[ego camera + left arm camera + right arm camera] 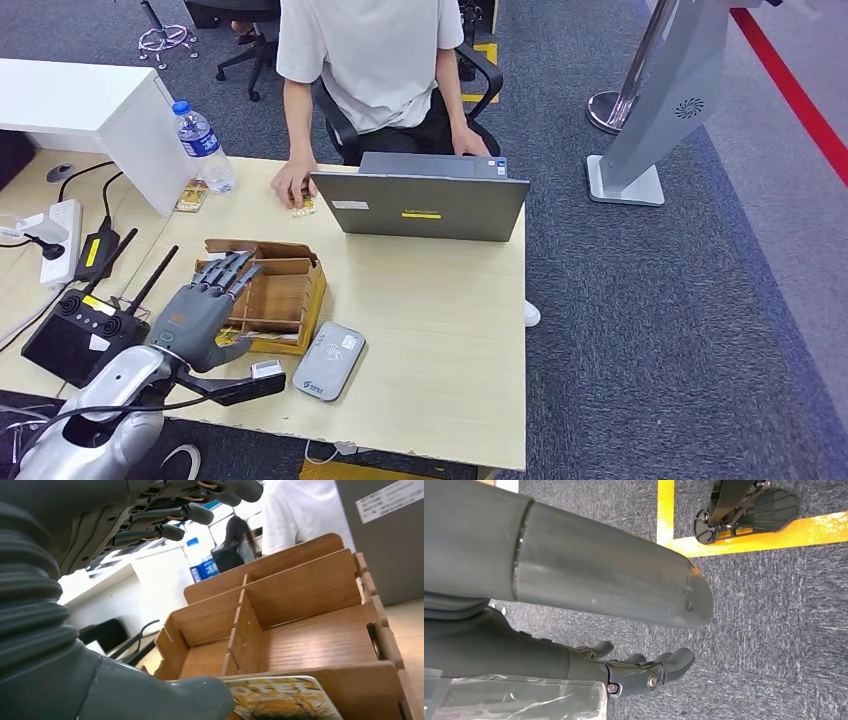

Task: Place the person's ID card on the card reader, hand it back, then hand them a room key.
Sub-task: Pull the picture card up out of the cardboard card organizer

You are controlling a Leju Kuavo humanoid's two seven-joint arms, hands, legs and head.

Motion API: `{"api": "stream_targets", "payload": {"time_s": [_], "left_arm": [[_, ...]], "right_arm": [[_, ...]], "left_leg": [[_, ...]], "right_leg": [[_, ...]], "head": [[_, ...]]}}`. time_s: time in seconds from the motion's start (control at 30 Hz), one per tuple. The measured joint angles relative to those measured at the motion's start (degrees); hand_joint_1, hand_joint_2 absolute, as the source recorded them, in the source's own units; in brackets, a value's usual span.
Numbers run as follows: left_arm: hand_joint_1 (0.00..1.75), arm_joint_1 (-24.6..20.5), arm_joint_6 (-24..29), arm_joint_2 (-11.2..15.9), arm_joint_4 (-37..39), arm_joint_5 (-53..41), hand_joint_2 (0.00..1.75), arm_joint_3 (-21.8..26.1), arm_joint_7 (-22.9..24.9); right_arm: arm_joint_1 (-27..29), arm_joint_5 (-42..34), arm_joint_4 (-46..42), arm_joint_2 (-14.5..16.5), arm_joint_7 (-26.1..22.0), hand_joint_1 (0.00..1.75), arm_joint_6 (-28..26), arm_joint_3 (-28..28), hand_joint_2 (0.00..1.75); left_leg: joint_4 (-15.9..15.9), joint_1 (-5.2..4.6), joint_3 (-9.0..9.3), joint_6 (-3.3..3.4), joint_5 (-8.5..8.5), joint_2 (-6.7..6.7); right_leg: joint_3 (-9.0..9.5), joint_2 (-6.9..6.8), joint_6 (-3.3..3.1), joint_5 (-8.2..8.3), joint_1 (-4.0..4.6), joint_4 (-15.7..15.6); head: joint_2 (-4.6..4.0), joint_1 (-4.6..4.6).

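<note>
Left hand spread over the wooden card box; a person's hand rested on a card near the laptop.

The robot's grey left hand (205, 305) hovered above the partitioned brown wooden box (283, 296) with its fingers (172, 531) fanned apart and holding nothing, the thumb (165, 700) close beside a yellow patterned card (280, 697) at the box's near edge. The flat grey card reader (329, 360) lay on the pale wooden table (440, 340), just beside the box. By the grey laptop (420, 205), the seated person's hand (293, 183) lay on a small yellowish card (303, 208). The right hand (644, 672) hung over grey carpet, fingers loosely curled and holding nothing.
</note>
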Motion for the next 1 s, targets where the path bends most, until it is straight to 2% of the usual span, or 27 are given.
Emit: {"api": "stream_targets", "payload": {"time_s": [0.33,1.0], "left_arm": [[0.00,-1.6,-0.2,-2.4,2.3,0.9,1.75,0.0,-0.2],[0.00,-1.2,-1.1,-2.4,2.3,2.0,1.75,0.0,-0.6]], "right_arm": [[-0.1,0.9,0.0,0.0,0.0,0.00,0.4,0.0,0.00],[-0.1,1.1,0.0,0.0,0.0,0.00,0.5,0.0,0.00]], "left_leg": [[0.0,0.01,0.00,0.00,0.00,0.00],[0.0,0.01,-0.01,0.00,0.00,0.00]], "right_leg": [[-0.01,0.01,0.00,-0.01,0.00,0.0],[-0.01,0.00,0.00,-0.01,0.00,0.0]], "head": [[0.00,0.01],[0.00,0.00]]}}
